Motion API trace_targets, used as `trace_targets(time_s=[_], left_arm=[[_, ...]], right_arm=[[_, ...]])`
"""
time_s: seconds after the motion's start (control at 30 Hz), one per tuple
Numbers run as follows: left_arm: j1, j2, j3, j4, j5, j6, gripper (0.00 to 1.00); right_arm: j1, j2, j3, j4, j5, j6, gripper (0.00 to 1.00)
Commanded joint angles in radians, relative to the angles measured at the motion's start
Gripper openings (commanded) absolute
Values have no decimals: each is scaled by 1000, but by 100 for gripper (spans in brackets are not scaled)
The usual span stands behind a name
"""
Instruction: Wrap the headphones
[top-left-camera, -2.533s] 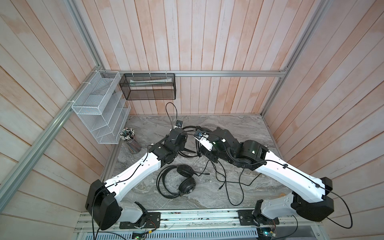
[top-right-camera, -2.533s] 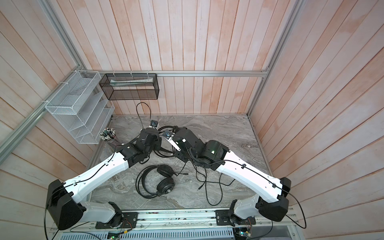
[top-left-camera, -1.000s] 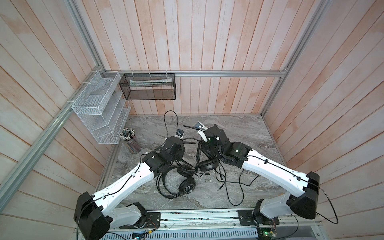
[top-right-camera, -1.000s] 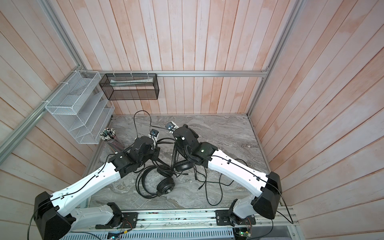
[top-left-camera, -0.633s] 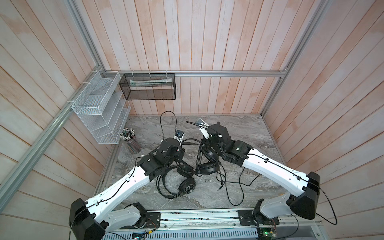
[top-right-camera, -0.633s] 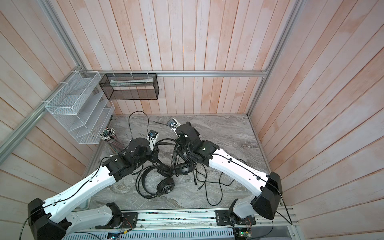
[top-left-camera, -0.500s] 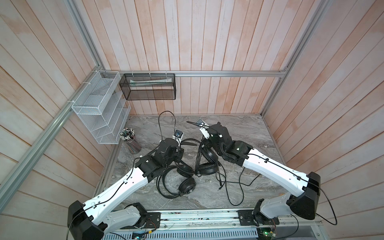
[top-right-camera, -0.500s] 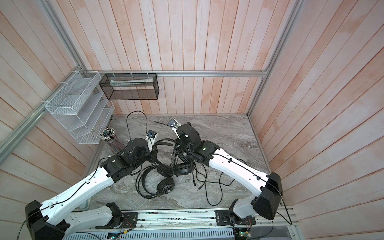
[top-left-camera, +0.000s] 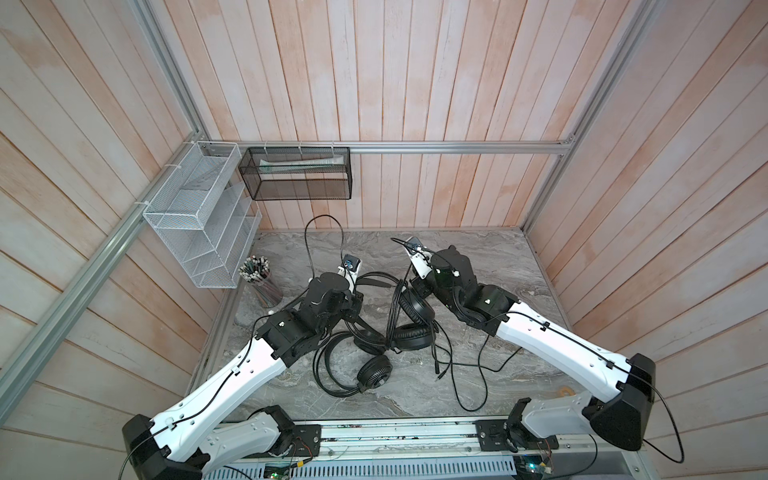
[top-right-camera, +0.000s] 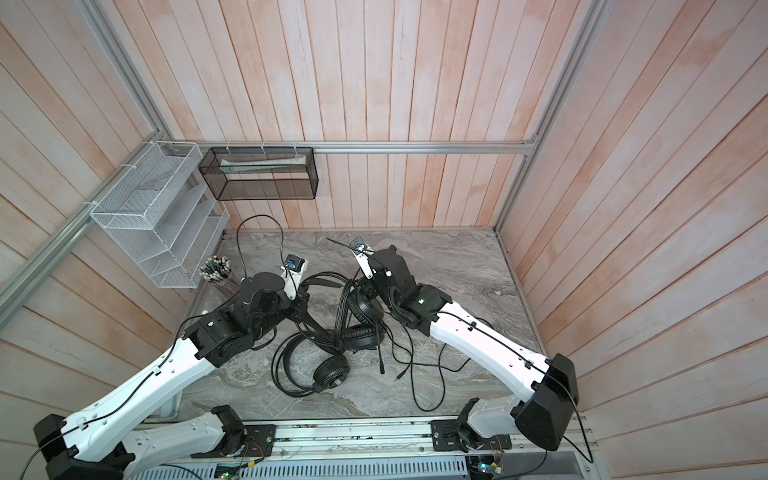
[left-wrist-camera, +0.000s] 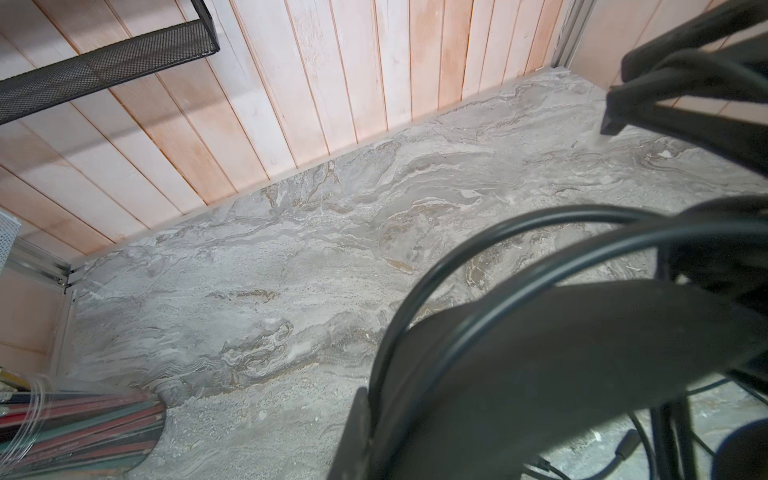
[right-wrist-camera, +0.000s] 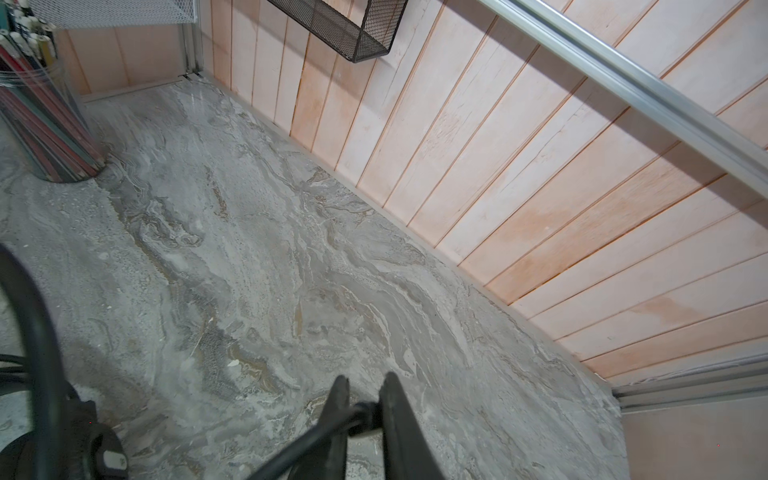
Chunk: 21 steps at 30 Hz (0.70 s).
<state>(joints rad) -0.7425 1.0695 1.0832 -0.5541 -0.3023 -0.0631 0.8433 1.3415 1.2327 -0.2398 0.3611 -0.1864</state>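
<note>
In a top view, my left gripper (top-left-camera: 356, 296) hangs near the pencil cup (top-left-camera: 264, 282), on the side toward the middle of the table (top-left-camera: 478, 266). It is tucked under my own wrist and clamped fully down. The raised headset (top-left-camera: 412, 309) stands farther out from the cup. Its headband arches back to that gripper, so I judge I hold it by one thin wire. My right gripper (top-left-camera: 415, 286) is just beyond it.

The lying headset (top-left-camera: 374, 372) rests flat, farther from the cup toward the table's near edge. One of its earcups sits right against the raised set, with black strands crossing between them, and I cannot tell whose strand is whose. If I lift or turn the raised set, the lying one may drag along. The loose cable (top-left-camera: 469, 374) sprawls well apart from the cup, and a loop could snag my right arm.

In the left wrist view the blurred headband pad (left-wrist-camera: 540, 374) fills the lower right of the frame and my fingers do not show. The pencil cup is close, so a swing that way would tip it.

In the right wrist view my fingers (right-wrist-camera: 338, 399) stand narrow, with a cable strand (right-wrist-camera: 307, 436) pinched between them. The hold looks slight. Tension while winding could pull the strand out, and the turns would spring loose.
</note>
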Motion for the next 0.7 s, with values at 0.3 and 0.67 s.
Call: trace_targets(time_s=[0.3, 0.67], left_arm=[[-8, -37, 158, 126, 51, -67, 0], [1, -23, 204, 113, 38, -29, 0]], right_arm=[[-35, -71, -132, 74, -217, 120, 36], [-113, -177, -266, 152, -317, 188, 54]])
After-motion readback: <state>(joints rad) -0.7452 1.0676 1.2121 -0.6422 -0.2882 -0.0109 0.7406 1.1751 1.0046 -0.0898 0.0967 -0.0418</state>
